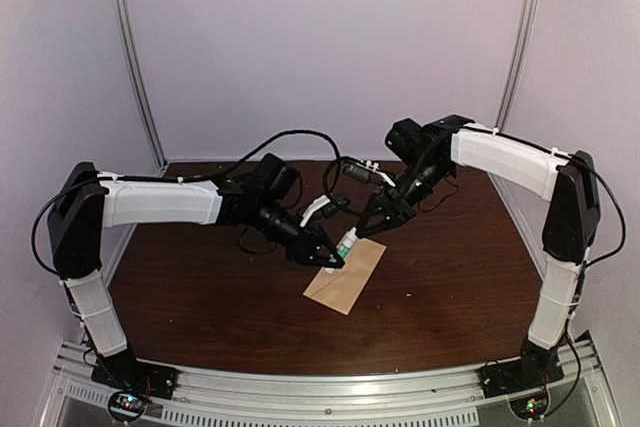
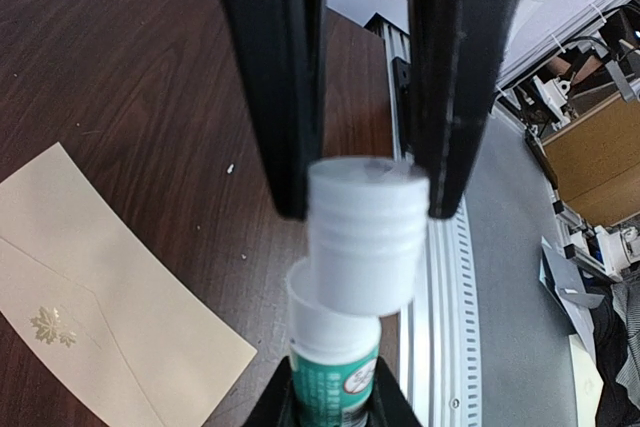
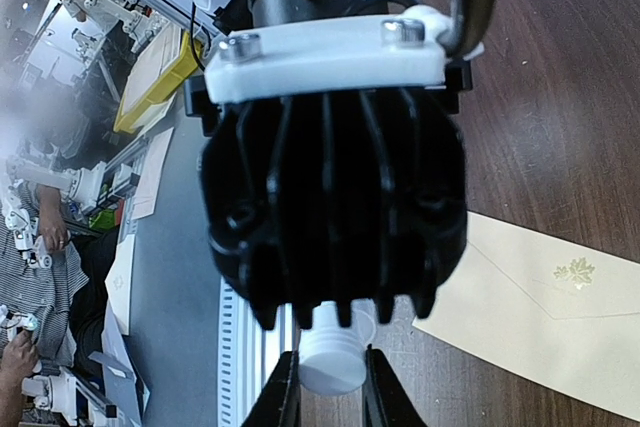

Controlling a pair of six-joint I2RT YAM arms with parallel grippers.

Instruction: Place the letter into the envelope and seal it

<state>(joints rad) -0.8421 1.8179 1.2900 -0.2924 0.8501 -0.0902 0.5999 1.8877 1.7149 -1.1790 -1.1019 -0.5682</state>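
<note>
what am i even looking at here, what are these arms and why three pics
These are two robot arms bolted at the near edge of a dark wooden table. The wide picture comes from a camera above and behind them; the other two come from cameras on each wrist.

On the table lies a tan envelope, flap closed, with a small gold leaf mark.

The arms meet above it. The right gripper has its jaws on a white cap; the left gripper holds the glue stick below it. The cap sits slightly askew, so whether it is going on or coming off is unclear.

You have the envelope [image 1: 346, 275] flat on the table [image 1: 200, 287], mid-width. Above its far edge, a glue stick [image 1: 347, 244] sits between left gripper [image 1: 335, 261] and right gripper [image 1: 357, 234].
</note>
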